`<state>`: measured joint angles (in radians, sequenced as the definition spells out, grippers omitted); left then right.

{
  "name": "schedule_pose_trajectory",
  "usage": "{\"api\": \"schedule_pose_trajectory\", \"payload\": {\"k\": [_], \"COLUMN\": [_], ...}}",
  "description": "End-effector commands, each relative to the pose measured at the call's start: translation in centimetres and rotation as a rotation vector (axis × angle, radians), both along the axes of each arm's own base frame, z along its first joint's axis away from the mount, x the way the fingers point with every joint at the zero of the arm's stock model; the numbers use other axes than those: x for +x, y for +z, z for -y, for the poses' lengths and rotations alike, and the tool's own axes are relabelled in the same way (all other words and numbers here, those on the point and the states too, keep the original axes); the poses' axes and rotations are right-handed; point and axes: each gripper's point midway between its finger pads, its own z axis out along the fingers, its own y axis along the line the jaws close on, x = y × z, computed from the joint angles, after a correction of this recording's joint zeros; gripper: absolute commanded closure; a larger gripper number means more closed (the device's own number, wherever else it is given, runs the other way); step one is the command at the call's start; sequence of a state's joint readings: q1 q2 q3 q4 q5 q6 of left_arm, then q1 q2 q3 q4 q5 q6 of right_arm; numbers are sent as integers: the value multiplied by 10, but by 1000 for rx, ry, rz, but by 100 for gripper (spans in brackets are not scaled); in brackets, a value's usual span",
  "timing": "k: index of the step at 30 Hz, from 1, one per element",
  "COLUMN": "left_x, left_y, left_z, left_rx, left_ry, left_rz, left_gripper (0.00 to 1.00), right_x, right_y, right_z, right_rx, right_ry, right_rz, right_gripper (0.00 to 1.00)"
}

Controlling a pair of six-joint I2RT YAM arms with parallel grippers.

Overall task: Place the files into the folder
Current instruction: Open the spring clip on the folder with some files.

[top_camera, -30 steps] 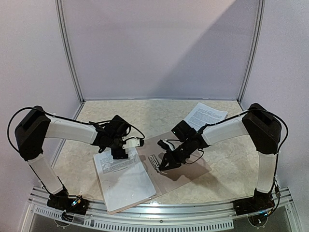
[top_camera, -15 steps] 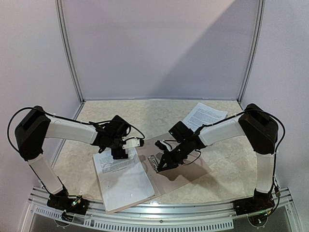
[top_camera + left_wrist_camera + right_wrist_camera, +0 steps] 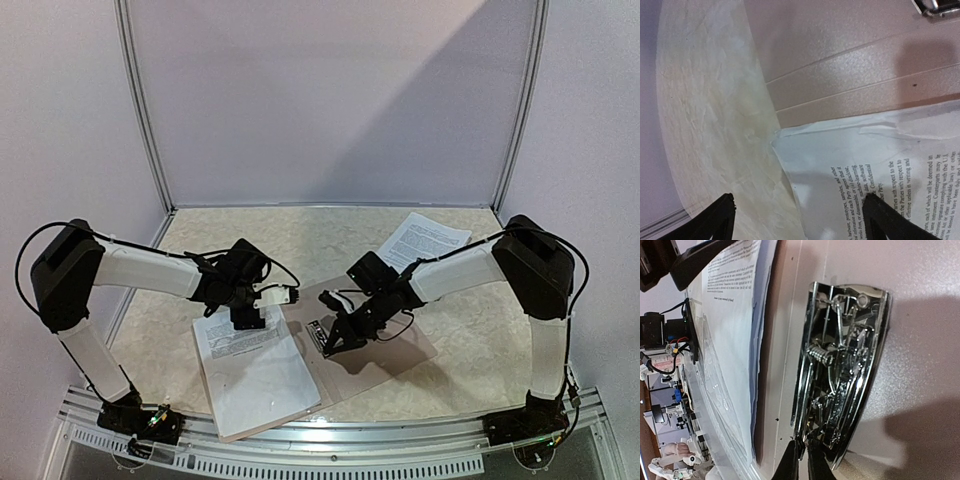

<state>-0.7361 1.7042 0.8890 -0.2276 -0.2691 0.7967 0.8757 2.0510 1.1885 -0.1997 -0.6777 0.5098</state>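
Observation:
The tan folder (image 3: 392, 352) lies open near the table's front. A stack of white printed files (image 3: 258, 372) covers its left leaf. My left gripper (image 3: 250, 320) hovers open over the top corner of that stack (image 3: 855, 175), one fingertip (image 3: 882, 217) above the paper and the other above the table. The folder's metal clip (image 3: 845, 360) sits on the spine (image 3: 318, 331). My right gripper (image 3: 804, 462) is low at the clip's near end, jaws pinched on its thin metal edge. The files' edge (image 3: 730, 315) runs beside the clip.
One more printed sheet (image 3: 426, 238) lies at the back right on the marbled table (image 3: 480, 310). Grey walls with metal posts close in the back and both sides. A metal rail (image 3: 330, 435) runs along the front edge between the arm bases.
My right gripper has slid a little left to the clip and narrowed its jaws onto it. The left arm and the papers have not moved.

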Motion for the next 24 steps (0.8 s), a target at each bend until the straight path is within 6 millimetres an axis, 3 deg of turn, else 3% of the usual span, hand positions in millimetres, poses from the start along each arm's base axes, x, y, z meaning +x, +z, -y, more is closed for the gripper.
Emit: {"api": "schedule_pose_trajectory", "payload": {"k": [1,8,17,21,24], "left_x": [-11,-15,-17,-18,-19], "left_y": [-10,-15,-21,-26,-30], "left_z": [1,-3,-8,-13,-18], "left_rx": [11,24,49,74,97], "left_ry": [-25,-28,-37,-45,-50], "left_rz": [-32,-38,-37,-25,-19], "left_gripper": [10,10,10,10,10], "right_x": [-9,-7,-3,9,17], "right_y": [-41,-60,-92,-88,-76], "right_z": [20,38,81,86,75], "right_rx": [-164,-278,-501,-562,-533], "right_ry": [2,-11,-32,-69,-97], "right_rz": [11,70,132,171,180], "right_gripper": [94,96,97,97,97]}}
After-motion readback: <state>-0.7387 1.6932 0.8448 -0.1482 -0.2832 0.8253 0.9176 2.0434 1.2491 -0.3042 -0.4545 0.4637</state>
